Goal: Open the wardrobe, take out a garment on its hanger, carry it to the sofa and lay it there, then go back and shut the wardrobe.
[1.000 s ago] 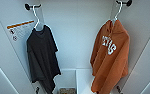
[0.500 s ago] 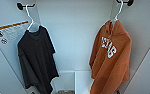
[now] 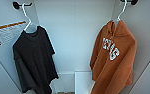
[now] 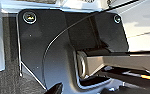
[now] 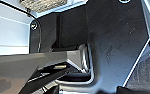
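Wardrobe (image 3: pixel 73 37) is open, white interior facing me in the head view, so I judge the first step done. Everything else is left: garment not taken, nothing carried to the sofa, doors not closed.

Orange hooded sweatshirt (image 3: pixel 114 60) hangs on the right side of the interior, on its thin white hanger (image 3: pixel 121 12). The hanger's hook is over a dark peg (image 3: pixel 131 2) at the top of the right wall. Sweatshirt hangs straight down, long axis vertical, hood and neck up at the hanger, hem down near the wardrobe floor. It sits turned at an angle, so the chest with white block letters faces partly toward the middle of the wardrobe and toward me. The lettering runs slanted across the chest.

Black T-shirt (image 3: pixel 33 60) on another white hanger (image 3: pixel 27 20) hangs on the left side from its own dark peg (image 3: pixel 17 5), well apart from the sweatshirt. An instruction label (image 3: pixel 6 32) sits on the left panel.

My claws: wrist views give dark plate and bar, fingers not readable. Cannot tell whether either is released or clenched. Nothing looks grasped yet, as far as I judge.
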Robot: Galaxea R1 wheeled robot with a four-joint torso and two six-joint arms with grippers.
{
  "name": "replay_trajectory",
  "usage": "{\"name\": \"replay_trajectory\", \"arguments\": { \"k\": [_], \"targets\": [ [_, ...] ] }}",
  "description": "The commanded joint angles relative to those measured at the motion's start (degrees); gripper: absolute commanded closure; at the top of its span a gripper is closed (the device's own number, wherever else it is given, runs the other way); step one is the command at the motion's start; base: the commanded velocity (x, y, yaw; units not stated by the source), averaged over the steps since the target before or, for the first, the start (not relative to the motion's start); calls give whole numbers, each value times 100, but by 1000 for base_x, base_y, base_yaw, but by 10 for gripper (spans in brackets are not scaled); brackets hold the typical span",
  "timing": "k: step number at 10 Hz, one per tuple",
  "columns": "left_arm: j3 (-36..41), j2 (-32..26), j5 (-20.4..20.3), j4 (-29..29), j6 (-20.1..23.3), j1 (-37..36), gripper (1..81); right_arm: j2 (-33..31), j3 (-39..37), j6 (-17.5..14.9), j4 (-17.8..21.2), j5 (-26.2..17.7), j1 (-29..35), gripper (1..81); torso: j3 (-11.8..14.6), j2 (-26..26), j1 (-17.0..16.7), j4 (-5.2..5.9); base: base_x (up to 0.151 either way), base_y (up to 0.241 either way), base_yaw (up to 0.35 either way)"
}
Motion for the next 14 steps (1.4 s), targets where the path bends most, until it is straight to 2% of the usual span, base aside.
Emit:
{"name": "replay_trajectory", "arguments": {
  "k": [1, 2, 3, 4, 5, 7, 9, 10, 11, 12, 13, 14],
  "targets": [
    [30, -52, 333, -72, -25, -108, 10, -16, 64, -11, 24, -370, 78, 10, 0, 0, 0, 0, 0, 0, 0],
    [22, -43, 350, -72, -25, -134, 10, -16, 64, -11, 16, -361, 60, 10, 0, 0, -2, 0, 0, 0, 0],
    [22, -8, 385, -90, -25, -169, 10, -7, 64, -11, 24, -361, 60, 10, 2, -2, -5, -152, 0, 0, 0],
    [4, 35, 403, -81, -25, -195, 10, -7, 73, -11, 33, -353, 60, 10, 2, -2, -5, -426, 0, 0, 0],
    [4, 45, 420, -81, -25, -231, 10, -7, 82, -11, 33, -352, 51, 10, 2, -2, -5, -559, 0, 0, 0],
    [4, 63, 727, -64, -25, -362, 10, -7, 64, -11, 41, -352, 42, 10, 2, -2, -5, -844, 0, 0, 0],
    [4, 62, 728, -37, -25, -388, 10, -16, 64, -11, 33, -352, 42, 10, 2, -2, -5, -1234, 0, 0, 0],
    [4, 45, 719, -55, -25, -442, 10, -7, 64, -11, 33, -343, 34, 10, 2, -2, -5, -1336, 0, 0, 0],
    [4, 28, 728, -55, -25, -485, 10, -7, 64, -11, 32, -343, 34, 10, 2, -2, -5, -1110, 0, 0, 0],
    [39, -8, 728, -55, -25, -564, 10, -7, 64, -11, 24, -343, 42, 10, 2, -2, -5, -1222, 0, 0, 0],
    [83, -43, 746, -46, -25, -670, 10, -7, 64, -2, 33, -343, 42, 10, 2, -2, -5, -1279, 0, 0, 0],
    [294, -193, 737, -11, -25, -784, 10, -7, 55, 6, 41, -247, 34, 10, 2, -2, -5, -1277, 0, 0, 0]
  ]
}}
